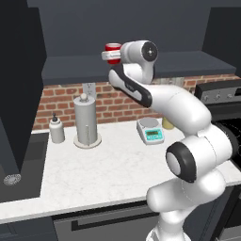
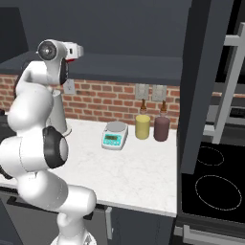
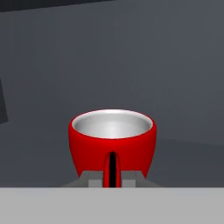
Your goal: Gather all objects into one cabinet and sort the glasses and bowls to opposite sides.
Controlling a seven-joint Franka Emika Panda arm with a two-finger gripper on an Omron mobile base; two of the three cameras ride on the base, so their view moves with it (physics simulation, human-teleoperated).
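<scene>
The red cup [image 3: 112, 142] stands upright, mouth up, its pale inside showing in the hand view; its long axis runs vertical, and its handle faces straight back toward the camera on the hand. It sits at the cabinet [image 1: 141, 66] shelf level, over the middle of the wide dark shelf, in front of the dark back wall. Whether its foot rests on the shelf or hangs just above it cannot be told.

The tool [image 1: 113, 52] is closed on the red cup, the jaws pinching at the handle side, with the arm reaching high from the bench [image 1: 117, 160] below.

This looks like the gathering step: one glass taken in hand, to be set to one side of the shelf. The next move likely calls for keeping the cup level, carrying it sideways along the shelf toward the chosen end, and leaving the opposite end free for the bowl.
</scene>
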